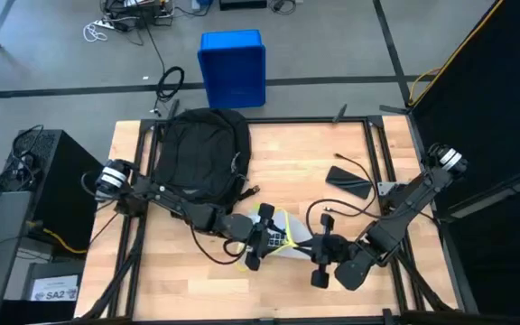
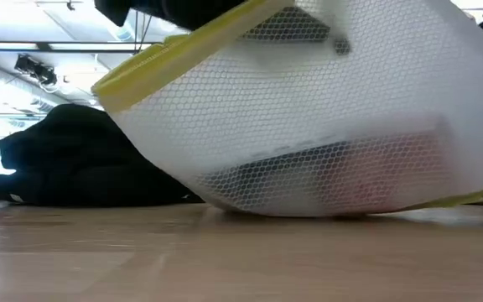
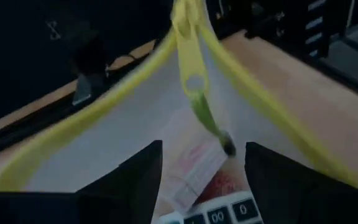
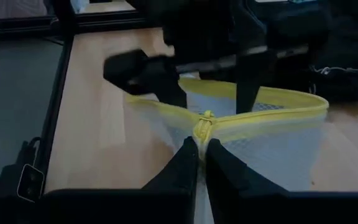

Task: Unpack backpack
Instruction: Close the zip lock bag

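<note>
White mesh pouch (image 1: 283, 236) with yellow zip trim sits mid-table between both arms. Right gripper (image 4: 199, 163) is pinched onto the zipper end (image 4: 202, 124); left gripper (image 3: 199, 180) is spread over the mouth, holding nothing. Backpack (image 1: 199, 153) lies left of centre, close beside the pouch. Risk — the thin pouch edge slips from the pinch.
</note>
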